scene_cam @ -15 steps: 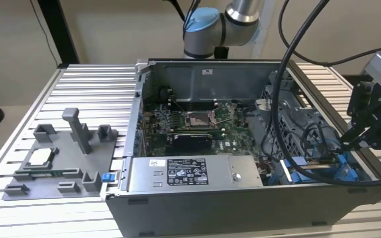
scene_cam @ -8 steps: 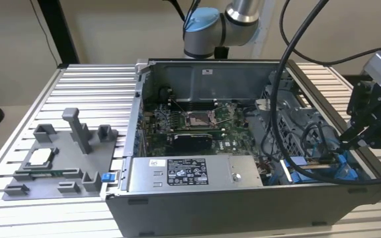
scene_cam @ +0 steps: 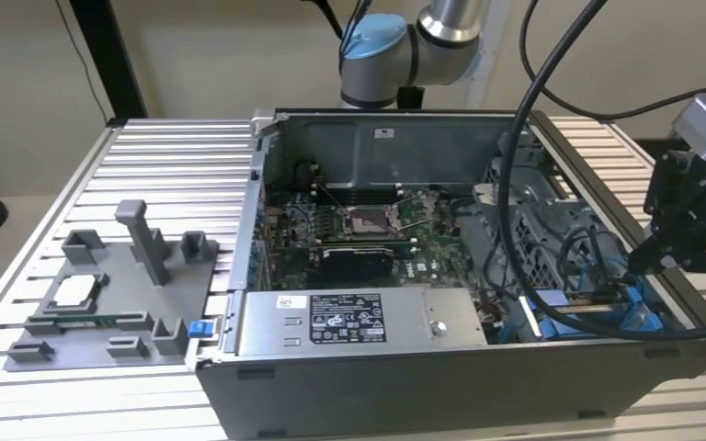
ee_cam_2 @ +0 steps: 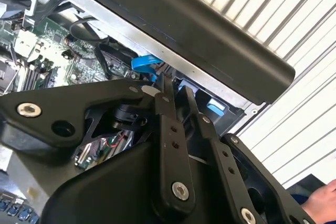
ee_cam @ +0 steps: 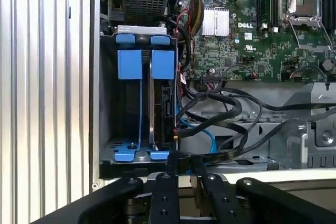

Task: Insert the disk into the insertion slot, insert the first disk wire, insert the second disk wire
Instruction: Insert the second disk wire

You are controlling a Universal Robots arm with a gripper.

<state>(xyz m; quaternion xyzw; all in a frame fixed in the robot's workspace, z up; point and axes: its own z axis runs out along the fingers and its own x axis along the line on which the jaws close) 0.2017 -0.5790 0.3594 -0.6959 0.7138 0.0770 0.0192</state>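
Lying open on the ribbed metal desk (scene_cam: 169, 165), the computer case (scene_cam: 451, 386) shows its boards and cabling from above. At the corner of the case on the exterior view's right sits the insertion slot (ee_cam: 129, 65), a grey bay with blue rails. The disk (ee_cam: 166, 103) appears to stand edge-on inside it, its dark connector edge facing the cables, so I judge the first step done. My claw (ee_cam: 184, 162) hangs just outside that end of the bay, drawn narrow, its tips closed on what looks like the end of a black disk wire (ee_cam: 226, 109) that loops in from the tangle beside the bay. The wire's end is near the disk's connector edge but not visibly seated in it. Both wire steps look unfinished, though I cannot tell whether another plug is already in place.
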